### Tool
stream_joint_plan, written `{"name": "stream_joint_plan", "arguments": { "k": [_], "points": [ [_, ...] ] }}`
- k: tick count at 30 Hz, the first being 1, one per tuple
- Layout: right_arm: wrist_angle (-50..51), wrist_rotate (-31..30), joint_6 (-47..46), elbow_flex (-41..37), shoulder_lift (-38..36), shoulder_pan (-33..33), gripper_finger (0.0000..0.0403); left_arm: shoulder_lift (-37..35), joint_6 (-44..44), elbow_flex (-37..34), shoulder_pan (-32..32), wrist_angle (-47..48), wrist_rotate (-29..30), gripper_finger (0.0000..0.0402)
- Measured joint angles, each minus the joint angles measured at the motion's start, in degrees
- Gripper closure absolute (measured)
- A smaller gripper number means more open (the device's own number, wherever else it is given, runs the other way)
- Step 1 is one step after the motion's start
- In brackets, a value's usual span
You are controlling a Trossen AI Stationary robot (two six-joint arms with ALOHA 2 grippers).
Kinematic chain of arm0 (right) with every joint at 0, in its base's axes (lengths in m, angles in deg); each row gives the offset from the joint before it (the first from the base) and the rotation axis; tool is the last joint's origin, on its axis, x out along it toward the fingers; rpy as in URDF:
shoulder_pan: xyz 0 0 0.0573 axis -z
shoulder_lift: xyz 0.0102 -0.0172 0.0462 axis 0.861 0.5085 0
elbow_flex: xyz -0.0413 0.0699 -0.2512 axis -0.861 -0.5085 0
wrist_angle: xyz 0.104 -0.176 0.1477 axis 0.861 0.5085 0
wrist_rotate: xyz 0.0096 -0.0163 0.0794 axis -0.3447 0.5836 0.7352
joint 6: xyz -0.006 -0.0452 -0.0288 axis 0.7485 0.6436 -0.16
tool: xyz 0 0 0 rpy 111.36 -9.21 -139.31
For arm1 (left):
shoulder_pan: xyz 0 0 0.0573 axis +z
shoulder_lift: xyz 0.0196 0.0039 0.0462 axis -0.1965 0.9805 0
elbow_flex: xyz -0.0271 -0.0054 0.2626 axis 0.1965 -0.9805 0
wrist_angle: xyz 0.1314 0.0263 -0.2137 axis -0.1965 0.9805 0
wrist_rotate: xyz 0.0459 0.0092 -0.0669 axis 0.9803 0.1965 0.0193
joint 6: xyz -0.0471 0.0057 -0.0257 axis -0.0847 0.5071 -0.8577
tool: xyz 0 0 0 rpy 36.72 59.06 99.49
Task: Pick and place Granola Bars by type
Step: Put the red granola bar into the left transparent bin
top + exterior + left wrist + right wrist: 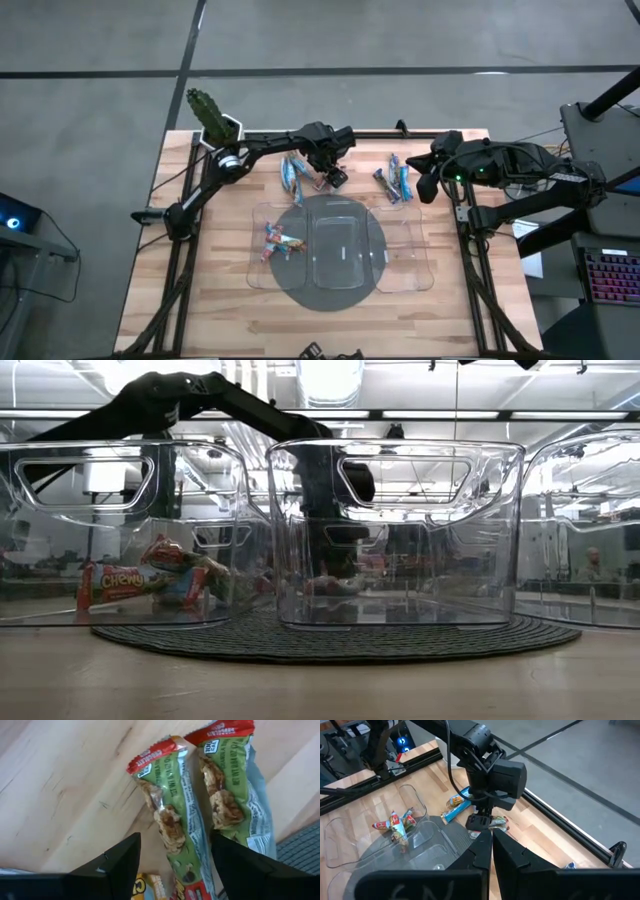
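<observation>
Fingers point(120, 865) of the left gripper point(175, 862) stand spread wide over a glossy green-and-red granola bar point(170, 815), straddling it without a grip, a twin bar point(227, 785) just beside. Planked, pale counter point(220, 300) carries a round dark woven mat point(330, 640) and three clear, rounded plastic trays point(340, 245); crinkled red bars point(280, 240) lie in the left one. Right gripper point(491, 845) waits at the counter's right, closed on nothing.
</observation>
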Motion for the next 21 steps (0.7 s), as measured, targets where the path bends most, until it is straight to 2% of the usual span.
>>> {"name": "stream_joint_plan", "arguments": {
  "k": [13, 21],
  "points": [
    [0.0, 0.0, 0.0, 0.0, 0.0, 0.0, 0.0394, 0.0, 0.1, 0.0, 0.0, 0.0, 0.1, 0.0271],
    [0.0, 0.0, 0.0, 0.0, 0.0, 0.0, 0.0394, 0.0, 0.0, 0.0, 0.0, 0.0, -0.1, 0.0303]
  ]
}}
